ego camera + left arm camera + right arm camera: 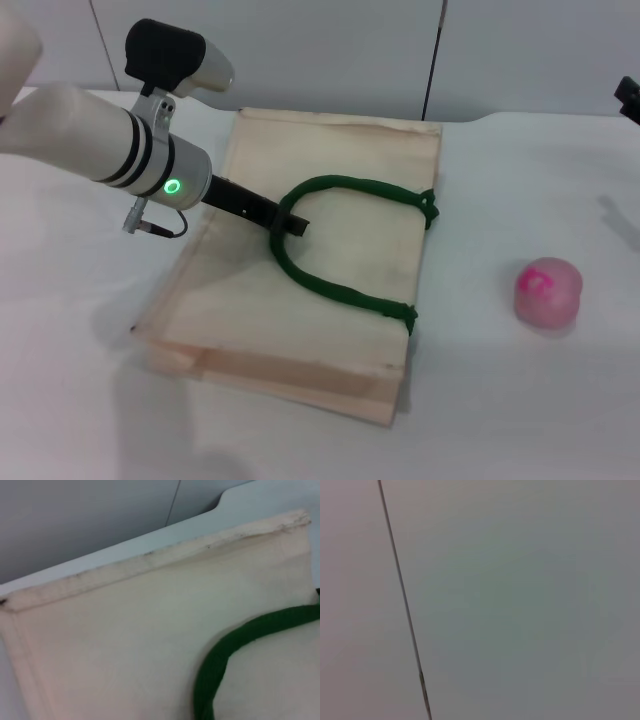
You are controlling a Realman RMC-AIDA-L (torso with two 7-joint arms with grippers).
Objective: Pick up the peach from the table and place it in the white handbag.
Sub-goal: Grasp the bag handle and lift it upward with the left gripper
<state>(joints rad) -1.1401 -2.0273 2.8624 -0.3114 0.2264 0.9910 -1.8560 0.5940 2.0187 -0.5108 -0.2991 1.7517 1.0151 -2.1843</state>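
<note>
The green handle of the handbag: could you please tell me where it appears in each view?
Head view: green handle loops across the white handbag, centre, left hand at it.
Left wrist view: green handle curves through the lower right.
Right wrist view: not in it.
Shared landmark: the handbag's cream fabric.

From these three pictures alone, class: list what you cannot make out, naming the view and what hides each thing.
- Left gripper, head view: fingertips at the green handle; open or shut unclear.
- Right gripper, head view: cut off by the picture's right edge; its wrist view shows only wall.
- White handbag: lies flat; opening and inside not visible.
- Peach, head view: its far side and underside are hidden.
</note>
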